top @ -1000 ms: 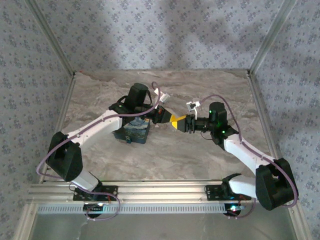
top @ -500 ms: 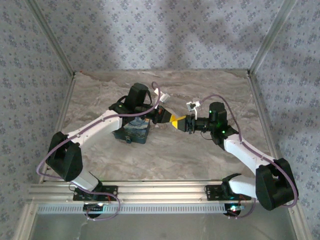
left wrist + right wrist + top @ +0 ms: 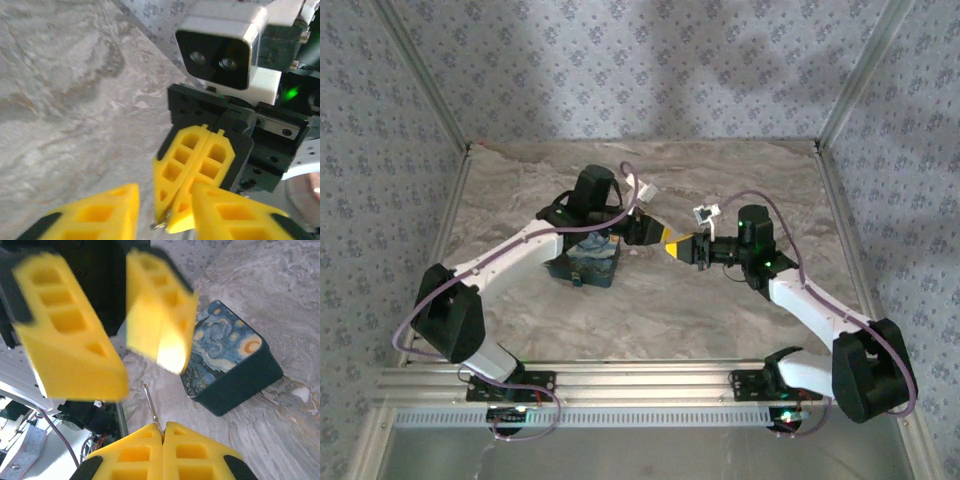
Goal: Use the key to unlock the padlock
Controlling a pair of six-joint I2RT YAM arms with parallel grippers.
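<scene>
- right tool: yellow fingers pressed together, clamped on the key, whose slim metal shaft juts out from the tips toward the left tool
- left tool: fingers apart, facing the right tool tip to tip above the tabletop
- padlock: small thing at the front clasp of the blue swirl-print box resting on the tabletop just beside the left tool, apart from the key

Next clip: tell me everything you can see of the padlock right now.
The padlock is a small thing at the front clasp of a rounded-corner box: glossy Starry Night print on top, blue with yellow swirls, over plain dark sides. The box lies flat, print up, on the marbled table, partly beneath the left arm in the top view. Nothing grips it.
</scene>
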